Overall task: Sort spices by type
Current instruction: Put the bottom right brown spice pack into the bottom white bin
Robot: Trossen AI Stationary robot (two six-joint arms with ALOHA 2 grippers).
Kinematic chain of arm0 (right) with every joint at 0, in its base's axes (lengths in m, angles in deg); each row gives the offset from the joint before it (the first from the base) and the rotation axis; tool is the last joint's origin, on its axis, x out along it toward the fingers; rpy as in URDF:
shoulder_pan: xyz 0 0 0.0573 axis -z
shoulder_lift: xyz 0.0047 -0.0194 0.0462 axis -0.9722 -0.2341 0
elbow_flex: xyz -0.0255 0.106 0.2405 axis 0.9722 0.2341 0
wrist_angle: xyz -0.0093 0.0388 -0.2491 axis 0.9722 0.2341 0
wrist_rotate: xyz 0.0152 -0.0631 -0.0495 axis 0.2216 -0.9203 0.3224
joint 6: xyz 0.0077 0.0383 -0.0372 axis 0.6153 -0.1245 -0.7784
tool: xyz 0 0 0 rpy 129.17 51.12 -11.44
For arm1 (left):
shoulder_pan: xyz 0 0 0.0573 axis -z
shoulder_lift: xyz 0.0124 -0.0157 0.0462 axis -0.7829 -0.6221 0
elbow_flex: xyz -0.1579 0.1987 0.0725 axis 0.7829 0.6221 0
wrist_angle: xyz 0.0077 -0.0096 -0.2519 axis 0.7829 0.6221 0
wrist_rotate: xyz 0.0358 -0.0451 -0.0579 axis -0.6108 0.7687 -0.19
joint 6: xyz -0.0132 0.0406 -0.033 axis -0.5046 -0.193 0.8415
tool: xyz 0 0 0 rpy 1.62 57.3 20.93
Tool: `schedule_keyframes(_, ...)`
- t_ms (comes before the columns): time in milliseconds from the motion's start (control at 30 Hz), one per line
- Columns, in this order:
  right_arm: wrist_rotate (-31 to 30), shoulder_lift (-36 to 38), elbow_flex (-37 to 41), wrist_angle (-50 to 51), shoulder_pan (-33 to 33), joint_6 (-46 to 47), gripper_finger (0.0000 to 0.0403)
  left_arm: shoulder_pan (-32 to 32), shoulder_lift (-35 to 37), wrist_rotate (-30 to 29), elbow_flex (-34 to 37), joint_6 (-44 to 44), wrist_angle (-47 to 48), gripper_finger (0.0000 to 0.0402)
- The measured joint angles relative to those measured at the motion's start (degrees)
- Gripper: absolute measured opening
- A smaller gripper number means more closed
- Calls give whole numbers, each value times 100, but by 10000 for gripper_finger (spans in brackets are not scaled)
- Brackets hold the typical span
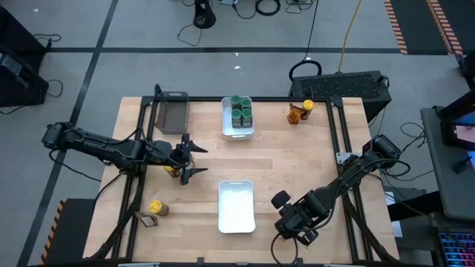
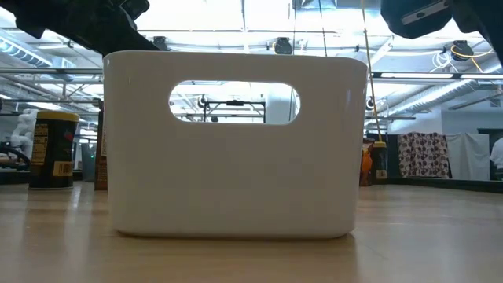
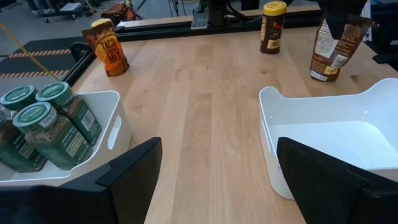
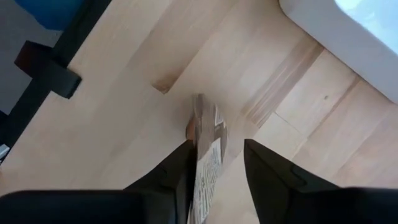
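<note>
My left gripper (image 1: 199,159) (image 3: 219,149) is open and holds nothing. It hovers over the middle of the table, between the far white bin (image 1: 238,130) of green-lidded jars (image 3: 43,121) and the near white bin (image 1: 236,206) (image 3: 348,140). My right gripper (image 1: 289,221) (image 4: 217,149) is right of the near bin, opening around a brown packet (image 3: 333,50). A yellow-lidded jar (image 1: 155,207) (image 2: 53,149) and a packet (image 1: 147,219) stand near the table's near left corner. Another jar (image 1: 307,106) and a taco packet (image 3: 107,55) stand at the far right. A further yellow-lidded jar (image 3: 272,26) stands near my right gripper. My right gripper is opening its two fingers around the brown packet's upper end (image 3: 345,26), coming from above and pointing down. The packet stands tilted below the fingers.
A dark grey tray (image 1: 172,111) stands at the far left of the table. A yellowish item (image 1: 172,170) lies under my left wrist. Bare wood shows between the two bins and right of the far bin. The near bin fills most of the low view.
</note>
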Motion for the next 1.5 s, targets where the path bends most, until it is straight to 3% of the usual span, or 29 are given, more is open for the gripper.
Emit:
schedule_keyframes(233, 0, 0, 370, -90, 0, 161, 134, 0, 0, 0, 0, 0, 20, 322)
schedule_keyframes(767, 40, 0, 1312, -1373, 42, 150, 135, 0, 2, 0, 0, 0, 17, 322)
schedule_keyframes(1167, 179, -71, 1374, -1671, 269, 84, 133, 0, 2, 0, 0, 0, 15, 322)
schedule_keyframes(1500, 190, -87, 1379, -1691, 306, 59, 60, -2, 2, -80, 0, 0, 50, 322)
